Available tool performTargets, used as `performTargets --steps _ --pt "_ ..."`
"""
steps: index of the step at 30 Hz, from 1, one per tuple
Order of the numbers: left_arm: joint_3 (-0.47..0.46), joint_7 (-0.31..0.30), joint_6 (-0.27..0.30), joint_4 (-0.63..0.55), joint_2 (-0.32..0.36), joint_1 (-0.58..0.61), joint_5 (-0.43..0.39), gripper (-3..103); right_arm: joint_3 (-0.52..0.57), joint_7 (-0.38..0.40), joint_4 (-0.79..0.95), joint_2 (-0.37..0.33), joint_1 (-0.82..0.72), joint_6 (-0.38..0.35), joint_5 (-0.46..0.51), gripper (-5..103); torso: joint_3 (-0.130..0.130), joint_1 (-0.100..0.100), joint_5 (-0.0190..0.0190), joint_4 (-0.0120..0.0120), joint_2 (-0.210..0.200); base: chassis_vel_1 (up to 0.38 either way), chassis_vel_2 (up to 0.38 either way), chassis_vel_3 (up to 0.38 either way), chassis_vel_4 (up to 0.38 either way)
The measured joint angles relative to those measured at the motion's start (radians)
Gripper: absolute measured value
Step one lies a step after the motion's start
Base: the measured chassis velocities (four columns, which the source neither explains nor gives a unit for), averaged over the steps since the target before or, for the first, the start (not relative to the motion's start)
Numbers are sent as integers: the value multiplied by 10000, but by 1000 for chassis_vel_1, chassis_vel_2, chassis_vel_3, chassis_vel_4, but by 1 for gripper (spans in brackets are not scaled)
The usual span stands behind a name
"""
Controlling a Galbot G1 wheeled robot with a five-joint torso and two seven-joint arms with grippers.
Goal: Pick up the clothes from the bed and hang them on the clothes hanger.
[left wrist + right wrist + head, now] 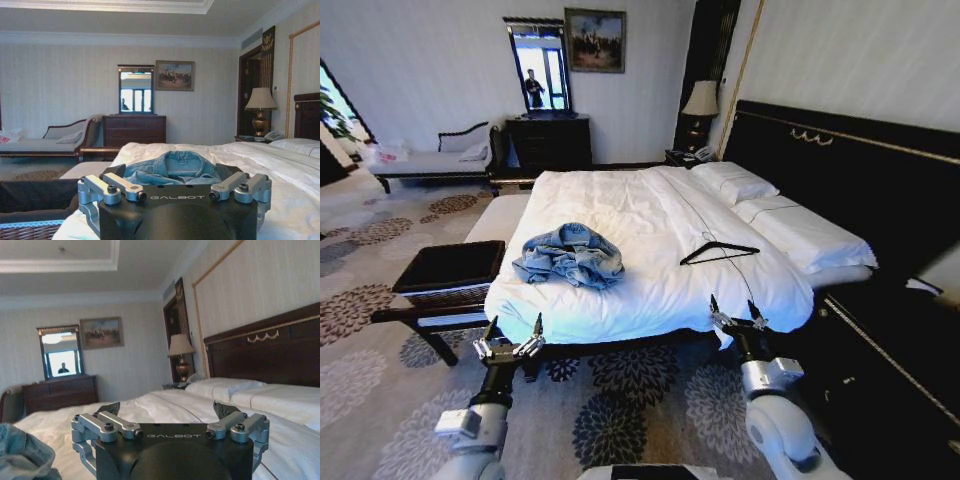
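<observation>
Jaws spread wide and empty on both my grippers at the side of the white-sheeted double bed (650, 200): crumpled blue denim jacket (569, 255) lies straight ahead of the left gripper (508, 345), thin black triangular hanger (718, 252) ahead of the right gripper (738, 318).

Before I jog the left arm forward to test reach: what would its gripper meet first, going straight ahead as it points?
Probably the denim jacket crumpled on the bed: it lies dead ahead between the left gripper's open fingers, though depth is unclear.
</observation>
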Motion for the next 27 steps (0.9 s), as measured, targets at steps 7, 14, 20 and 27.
performTargets --steps 7,14,20,27 --pt "80 -73 -202 -6 -142 31 51 100 124 -327 10 -172 -65 141 115 100 0 0 -1 -1 0 0 0 0 0" --pt "66 -93 -528 -205 -193 57 -196 100 33 -400 -46 -75 -68 150 24 100 0 0 0 -1 0 0 0 0 0" --pt "29 -93 -711 -141 -217 116 -349 100 26 -507 -58 -13 -93 191 20 100 0 0 -1 0 0 0 0 0 0" --pt "-7 -92 -755 -2 -223 106 -355 100 -22 -614 -229 154 -65 278 12 100 0 0 -1 -1 0 0 0 0 0"
